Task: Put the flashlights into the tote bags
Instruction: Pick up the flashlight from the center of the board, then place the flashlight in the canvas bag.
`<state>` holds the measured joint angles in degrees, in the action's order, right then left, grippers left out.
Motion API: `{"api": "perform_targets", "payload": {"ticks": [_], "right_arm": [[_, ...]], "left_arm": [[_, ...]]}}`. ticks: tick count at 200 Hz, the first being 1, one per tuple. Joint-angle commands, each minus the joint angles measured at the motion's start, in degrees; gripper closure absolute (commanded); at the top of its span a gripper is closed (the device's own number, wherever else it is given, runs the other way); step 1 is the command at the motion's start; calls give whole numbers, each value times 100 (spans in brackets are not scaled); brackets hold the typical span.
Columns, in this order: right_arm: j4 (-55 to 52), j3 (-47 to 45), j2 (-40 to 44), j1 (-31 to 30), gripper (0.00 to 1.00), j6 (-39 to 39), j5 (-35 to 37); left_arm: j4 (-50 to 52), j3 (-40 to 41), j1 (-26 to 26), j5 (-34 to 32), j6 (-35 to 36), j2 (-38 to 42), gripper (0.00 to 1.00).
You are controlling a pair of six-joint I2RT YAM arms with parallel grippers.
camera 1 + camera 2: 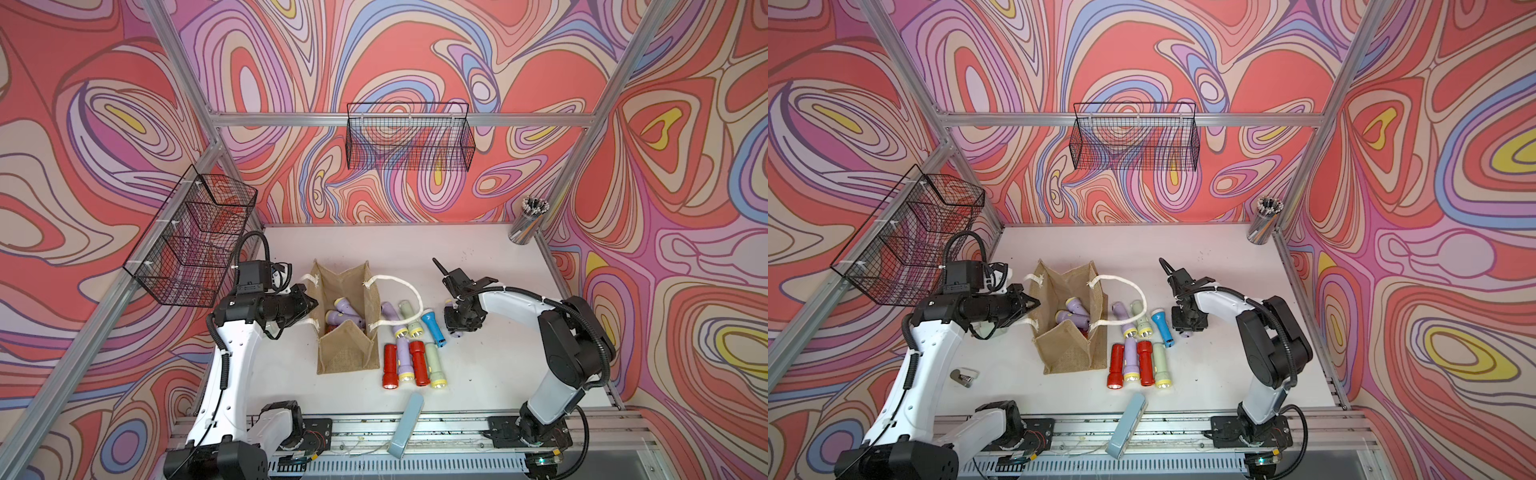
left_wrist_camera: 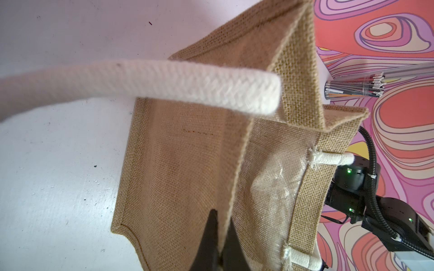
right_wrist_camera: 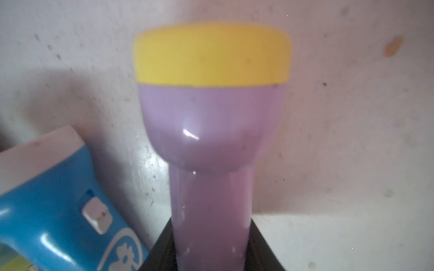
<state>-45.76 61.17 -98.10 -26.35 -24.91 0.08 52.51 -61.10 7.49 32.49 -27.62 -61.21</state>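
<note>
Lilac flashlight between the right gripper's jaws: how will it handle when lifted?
Probably slippery: the lilac flashlight is glossy plastic with glare spots, and the right gripper pinches only its narrow barrel. Likely light, being small plastic. If dropped it would probably roll in a curve, since its yellow head is wider than the barrel.

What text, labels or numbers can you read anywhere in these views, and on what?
No readable text in any view.
Blue flashlight: white flower motif only, no letters.
Left arm's black housing: one small white mark, too small to read.
</note>
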Motion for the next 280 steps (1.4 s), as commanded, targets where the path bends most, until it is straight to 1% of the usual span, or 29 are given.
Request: {"api": "perform_targets", "payload": {"ticks": [1,51,74,97,116,147,176,207,231,246,280], "right_arm": [[-570,422,568,11,83,-47,388],[-1261,1588,1233,12,89,-161,551],[-1257,2061,1465,-35,92,-272,467],[-1217,2559,1496,-247,94,-354,345],[-1201,3009,1367,-607,95,-352,442],[-1031,3667,1097,-1356,96,-382,555],[-405,3942,928,-1901,97,-454,105],[239,4124,637,-2301,98,-456,-277],[322,4460,266,-2571,98,-444,-603],[310,4625,73,-2713,98,-387,-635],[694,4472,-267,-2909,98,-291,-852]], "left_arm": [[139,-104,18,37,-6,120,94],[73,-78,16,144,-33,171,94],[94,-84,16,133,-9,187,94],[50,-53,16,113,-37,214,94],[-4,-40,16,133,-85,215,94],[-5,-60,16,142,-84,197,94],[31,-95,18,119,-60,198,94],[-4,-96,14,176,-85,180,94],[17,-97,15,229,-47,176,95],[68,-105,16,224,13,169,95],[38,-70,16,241,5,174,95]]}}
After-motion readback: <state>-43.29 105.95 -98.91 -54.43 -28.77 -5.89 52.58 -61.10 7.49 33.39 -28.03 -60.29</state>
